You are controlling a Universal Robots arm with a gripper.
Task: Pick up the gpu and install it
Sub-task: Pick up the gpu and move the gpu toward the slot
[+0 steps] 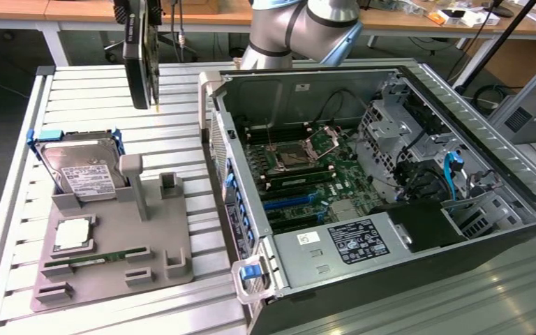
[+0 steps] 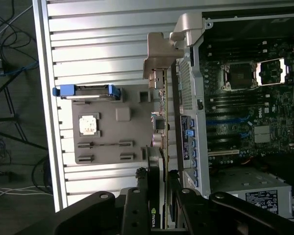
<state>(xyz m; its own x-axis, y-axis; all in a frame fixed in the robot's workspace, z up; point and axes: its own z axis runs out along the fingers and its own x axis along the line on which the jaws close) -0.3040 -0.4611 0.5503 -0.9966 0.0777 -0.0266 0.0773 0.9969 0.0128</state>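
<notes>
My gripper (image 2: 160,180) is drawn partway in and pinches the gpu (image 2: 159,127) by its two flat faces. The card hangs edge-on in the air above the slatted aluminium table (image 1: 91,105), just beside the open computer case (image 1: 296,87) and well clear of the grey fixture tray (image 1: 109,269). The worry starts right at the grip: the shroud looks like smooth black plastic and I hold the card near one end, so I judge the long thin board could pivot or slide if swung. Farther along, its silver end bracket (image 2: 159,58) is bent sheet metal with a lip that could snag on the case wall. The exposed board edge could scrape the motherboard (image 1: 306,164) or miss the blue slots (image 1: 285,202) if it came in tilted. On the tray stand a boxy silver hard drive (image 1: 82,171) in a blue frame and a slim green memory stick (image 1: 95,259), both apart from me. The case is folded steel, sharp-cornered and crowded with cables (image 1: 452,171).
</notes>
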